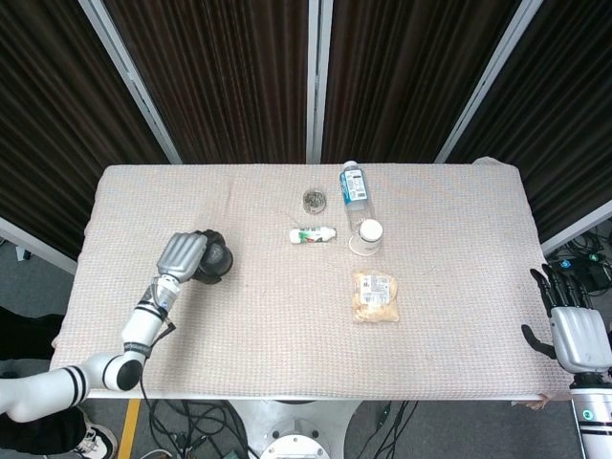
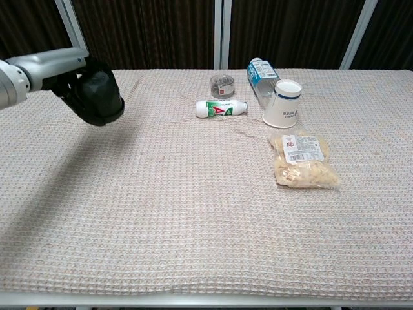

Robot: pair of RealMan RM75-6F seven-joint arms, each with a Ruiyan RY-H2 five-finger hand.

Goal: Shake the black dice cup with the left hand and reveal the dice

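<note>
Chest view: black dice cup [image 2: 98, 97] was held aloft, gripped in the left hand [image 2: 68, 76] over the counter's [image 2: 193, 213] left side, shaking judged underway; no dice seen, reveal judged undone.

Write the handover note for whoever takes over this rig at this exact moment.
Left robot hand: grips the black dice cup, held above the cloth-covered table near its left side, mouth side down.
Right robot hand: off the table's right edge, fingers apart, holding nothing.
Done: cup grasped and lifted, mid-shake by the look of it.
Left: finish shaking, set the cup down, lift it to reveal the dice. No dice visible yet.
Keep clear of the small bottle, paper cup and snack bag.
</note>
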